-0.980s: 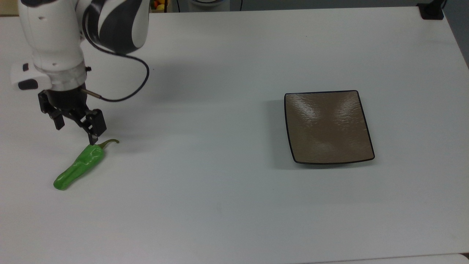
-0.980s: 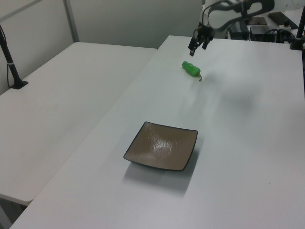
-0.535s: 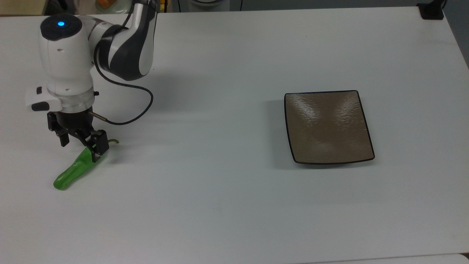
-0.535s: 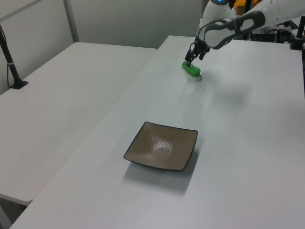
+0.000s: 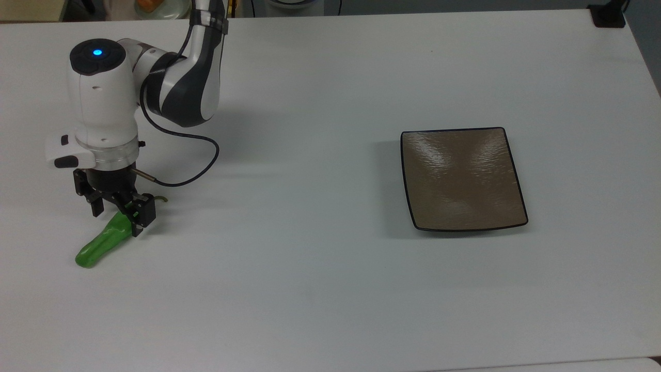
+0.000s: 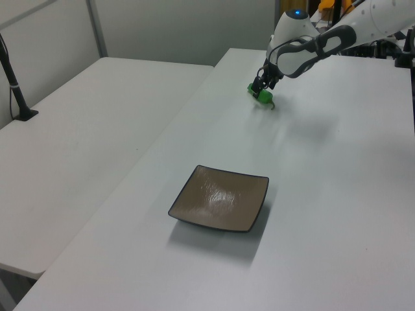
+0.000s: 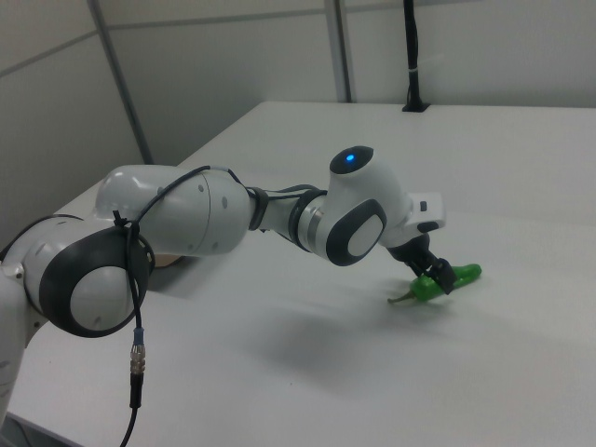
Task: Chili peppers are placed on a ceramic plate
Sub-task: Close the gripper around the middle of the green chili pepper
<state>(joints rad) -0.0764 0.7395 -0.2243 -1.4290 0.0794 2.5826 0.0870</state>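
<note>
The green chili pepper [image 5: 97,246] lies on the white table at the top view's left, its stem [image 5: 161,198] pointing up and right. My gripper [image 5: 117,219] is down over the pepper's stem end, open, with one finger on each side of the pepper's body. The left view has the pepper [image 6: 264,96] under the gripper [image 6: 261,88] at the far end of the table. In the right view the pepper [image 7: 458,274] pokes out past the gripper [image 7: 432,280]. The square tan-brown ceramic plate [image 5: 462,178] sits bare far off at the top view's right; it lies nearest the camera in the left view [image 6: 220,197].
A black cable [image 5: 196,155] loops from the wrist over the table. A black clamp base [image 5: 608,15] sits at the top view's far right corner. A second white table [image 6: 84,142] adjoins on the left view's left, with a black post [image 6: 16,91] on it.
The gripper has come down from above the stem end of the pepper to table level, its fingers now straddling the pepper. Pepper and plate have not moved.
</note>
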